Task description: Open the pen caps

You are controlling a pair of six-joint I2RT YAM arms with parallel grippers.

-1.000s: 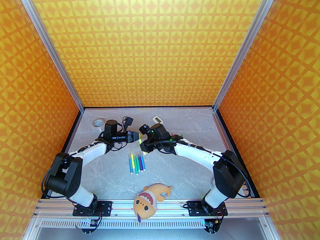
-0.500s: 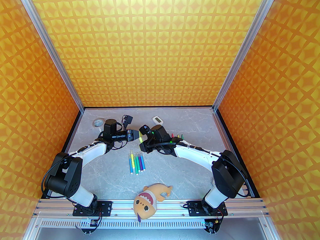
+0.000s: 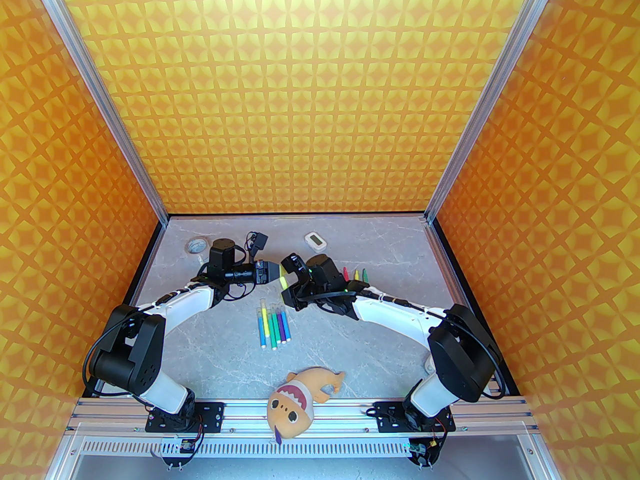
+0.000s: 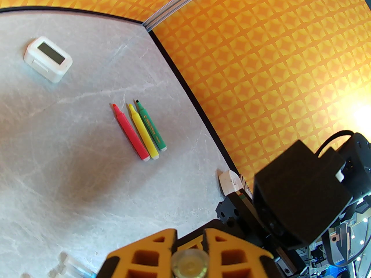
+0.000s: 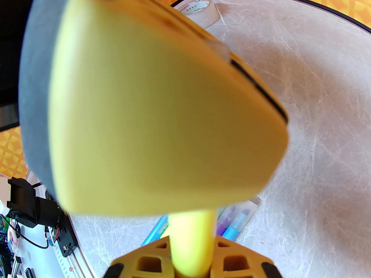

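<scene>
Cap (image 4: 189,263) clamped in left gripper (image 4: 189,237); yellow pen (image 5: 192,236) clamped in right gripper (image 5: 192,255). Grippers held tip to tip above table (image 3: 350,348). 6 capped pens (image 3: 272,325) laid in row toward bases; 3 uncapped pens (image 4: 139,132) laid at right.

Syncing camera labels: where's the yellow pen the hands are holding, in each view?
Top external: held yellow pen mid-table, just beyond the row of capped pens.
Left wrist: bottom edge, its cap end-on in the left hand.
Right wrist: bottom centre, barrel rising from the right hand.
Shared landmark: the row of capped pens, bottom-left in left wrist, on both sides of the barrel in right wrist.
</scene>
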